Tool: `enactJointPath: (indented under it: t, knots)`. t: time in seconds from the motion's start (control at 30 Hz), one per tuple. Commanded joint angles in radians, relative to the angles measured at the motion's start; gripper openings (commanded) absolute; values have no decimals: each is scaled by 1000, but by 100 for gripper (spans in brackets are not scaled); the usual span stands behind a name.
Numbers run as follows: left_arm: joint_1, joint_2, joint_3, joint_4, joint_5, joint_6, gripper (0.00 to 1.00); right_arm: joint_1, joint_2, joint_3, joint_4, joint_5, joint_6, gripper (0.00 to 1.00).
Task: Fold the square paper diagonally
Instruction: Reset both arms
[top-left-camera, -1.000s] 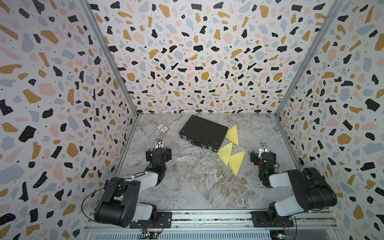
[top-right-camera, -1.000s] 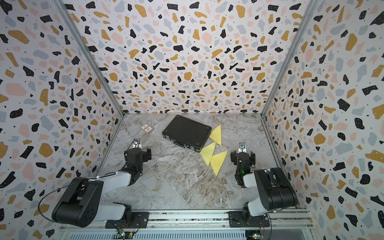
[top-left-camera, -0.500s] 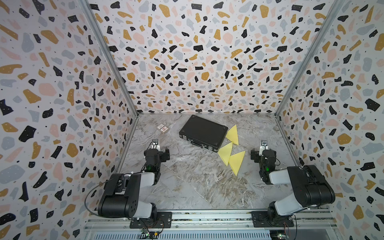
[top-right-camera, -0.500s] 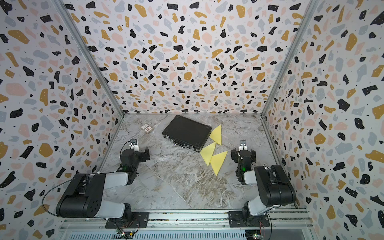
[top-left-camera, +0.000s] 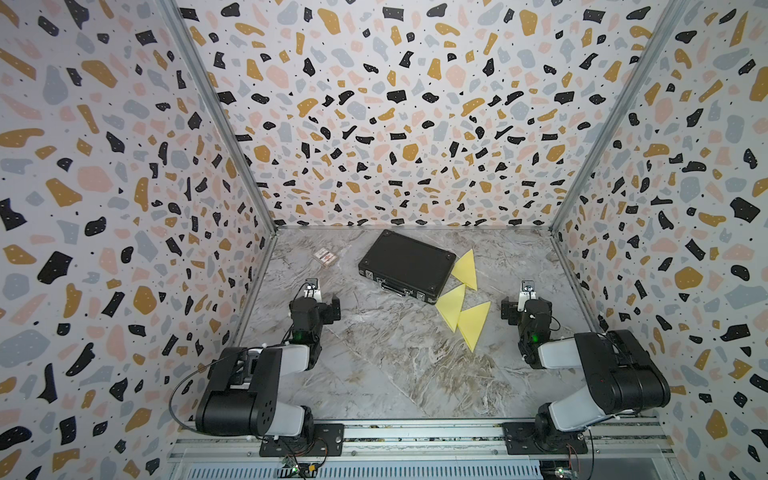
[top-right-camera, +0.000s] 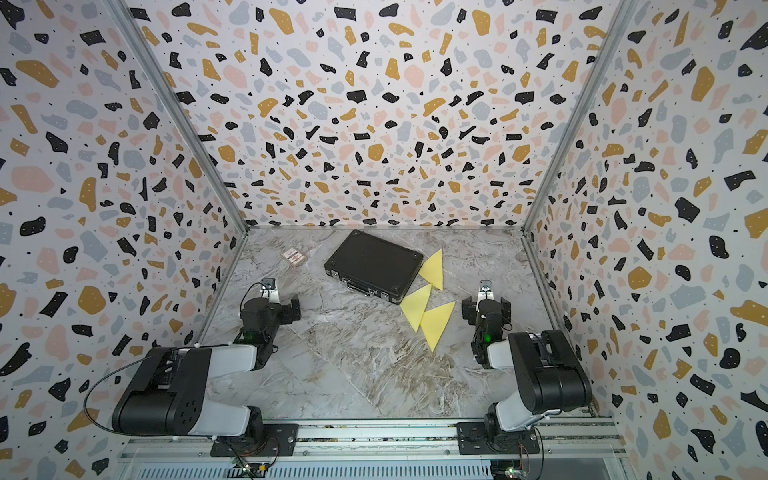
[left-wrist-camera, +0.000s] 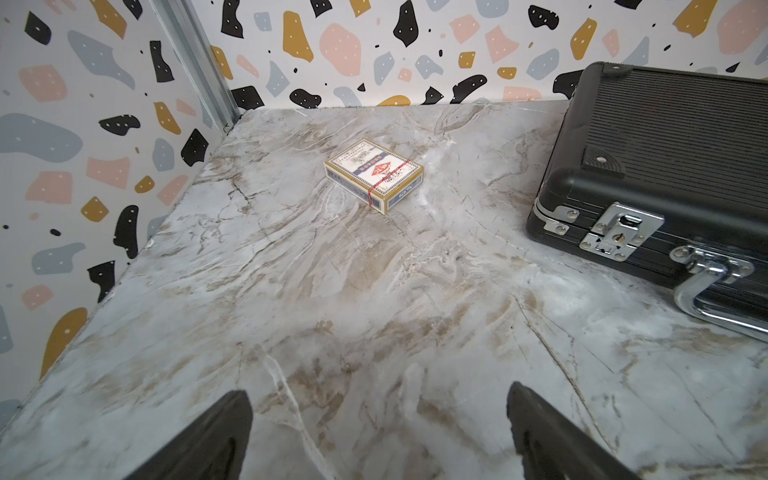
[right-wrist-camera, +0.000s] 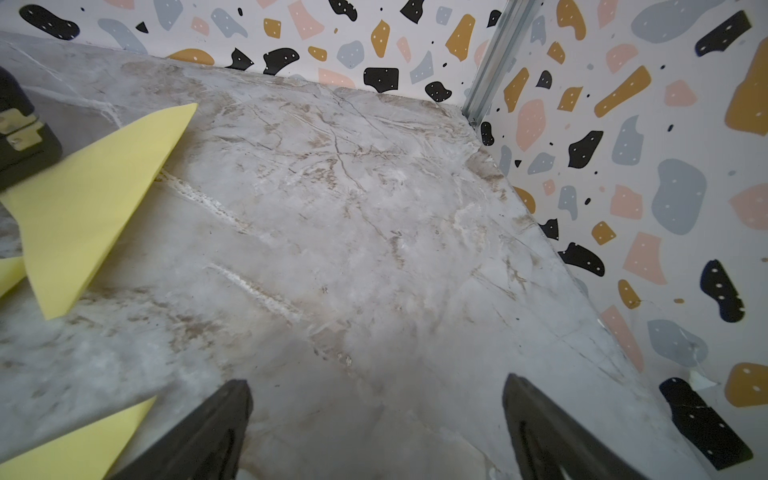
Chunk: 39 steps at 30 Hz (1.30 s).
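Note:
Three yellow papers lie flat on the marble table, each in a triangle shape: one by the case (top-left-camera: 466, 270) (top-right-camera: 433, 268), one in the middle (top-left-camera: 453, 305) (top-right-camera: 417, 305), one nearest the front (top-left-camera: 473, 322) (top-right-camera: 437, 322). No paper shows as a square. My left gripper (top-left-camera: 313, 305) (top-right-camera: 270, 307) (left-wrist-camera: 378, 399) is open over bare table at the left, far from the papers. My right gripper (top-left-camera: 525, 307) (top-right-camera: 486, 309) (right-wrist-camera: 376, 390) is open and empty just right of the papers; parts of all three triangles (right-wrist-camera: 83, 199) (right-wrist-camera: 75, 449) show in its wrist view.
A black hard case (top-left-camera: 405, 264) (top-right-camera: 372, 264) (left-wrist-camera: 665, 166) lies at the back centre, its corner over one paper's edge. A boxed card deck (top-left-camera: 325, 256) (left-wrist-camera: 374, 174) sits at the back left. Patterned walls close in on three sides.
The left arm has folded back a little and its gripper has shifted slightly. The right arm has barely moved. The papers lie as before, and both grippers stay open.

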Motion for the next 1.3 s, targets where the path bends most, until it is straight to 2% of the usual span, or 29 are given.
enactJointPath:
  t: [0.0, 0.1, 0.17, 0.27, 0.37, 0.43, 0.53, 0.6, 0.8, 0.87, 0.93, 1.0, 1.03, 1.1, 1.17, 1.27]
  knots:
    - [3, -7, 1, 45, 15, -3, 99, -3, -12, 11, 9, -4, 6, 100]
    - [3, -8, 1, 45, 15, -3, 99, -2, -25, -15, 55, -22, -7, 100]
    - [3, -7, 1, 45, 15, -4, 99, -2, -111, -48, 41, -56, -18, 100]
    - [3, -8, 1, 45, 14, -4, 99, -2, -302, -49, -128, -37, -4, 99]
    - [3, -7, 0, 45, 14, -4, 99, -2, -379, -87, -81, -41, -3, 99]
    - [3, -8, 1, 45, 14, -3, 99, -1, -348, -93, -40, -14, 2, 99]
    - [3, -8, 1, 45, 14, -4, 99, -2, -337, -54, -134, -33, 1, 99]
    - [3, -7, 1, 45, 15, -3, 99, -2, -290, -52, -116, -22, 5, 99]
    - [3, -8, 1, 45, 15, -4, 99, -3, 5, -14, 88, -72, -27, 100]
    - [3, -8, 1, 45, 14, -3, 99, -6, -37, 13, -47, -65, -5, 99]
    - [3, -8, 1, 46, 14, -3, 99, -26, 1, 13, 24, -94, -1, 100]
    - [3, -8, 1, 45, 13, -3, 99, -32, -26, 38, -73, -95, 16, 99]
    - [3, -7, 1, 47, 13, -4, 99, -33, -7, 28, -17, -99, 7, 99]
    - [3, -7, 0, 45, 14, -3, 99, -33, -28, 35, -71, -96, 14, 100]
    - [3, -6, 1, 45, 13, -4, 99, -33, -9, 21, -4, -100, 2, 99]
    - [3, -7, 1, 45, 13, -5, 99, -33, -18, 28, -36, -108, 5, 99]
